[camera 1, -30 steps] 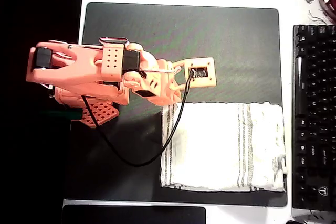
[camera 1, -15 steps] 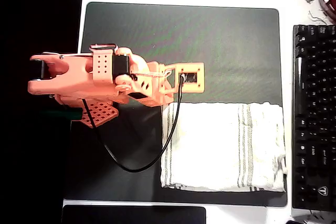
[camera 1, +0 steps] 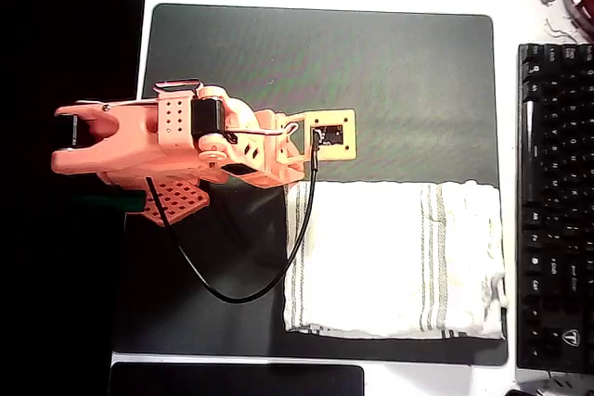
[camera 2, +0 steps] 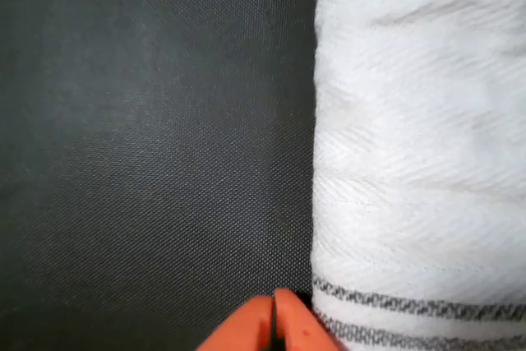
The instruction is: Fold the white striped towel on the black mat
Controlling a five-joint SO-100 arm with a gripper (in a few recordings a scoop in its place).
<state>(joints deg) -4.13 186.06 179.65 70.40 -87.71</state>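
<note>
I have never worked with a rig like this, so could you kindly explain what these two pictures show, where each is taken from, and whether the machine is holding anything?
The orange machine is a small robot arm ending in a two-finger gripper. One picture looks straight down from a fixed camera above the desk; the other comes from a camera riding on the arm's wrist, so the orange fingertips sit at its bottom edge.

On the white desk lies a large black mat. On its lower right part rests the white striped towel, lying flat. A keyboard sits to the right of the mat.

In the wrist view the fingertips are pressed together over bare mat, right beside the towel's edge. Nothing is held.
</note>
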